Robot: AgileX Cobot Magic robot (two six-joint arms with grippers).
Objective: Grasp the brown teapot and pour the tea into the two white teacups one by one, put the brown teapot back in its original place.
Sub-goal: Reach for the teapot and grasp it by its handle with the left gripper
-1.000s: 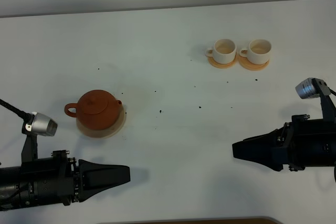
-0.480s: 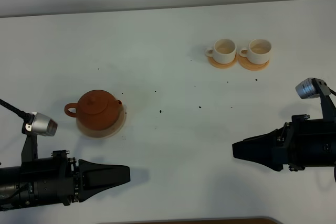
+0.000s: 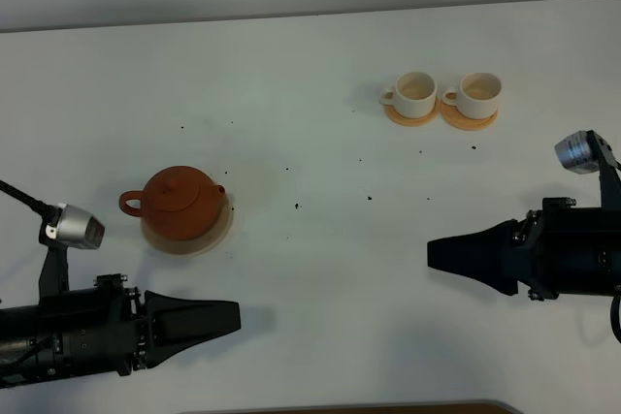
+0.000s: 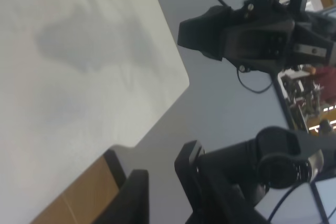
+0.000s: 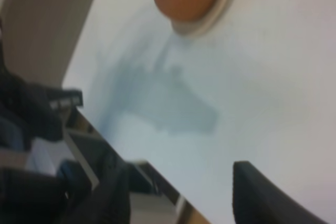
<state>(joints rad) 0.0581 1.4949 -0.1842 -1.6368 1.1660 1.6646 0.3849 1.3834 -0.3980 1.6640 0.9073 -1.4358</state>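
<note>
While teapot point(image 3: 179, 199) sits on coaster point(image 3: 219, 229) | left gripper point(image 3: 231, 320), right gripper point(image 3: 437, 254): parted

brown teapot point(image 3: 179, 199) upright on tan coaster point(image 3: 219, 228), white teacups point(image 3: 415, 94) side by side

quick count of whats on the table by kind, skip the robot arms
brown teapot: 1
white teacups: 2
small orange coasters: 2
large tan coaster: 1
total: 6
</note>
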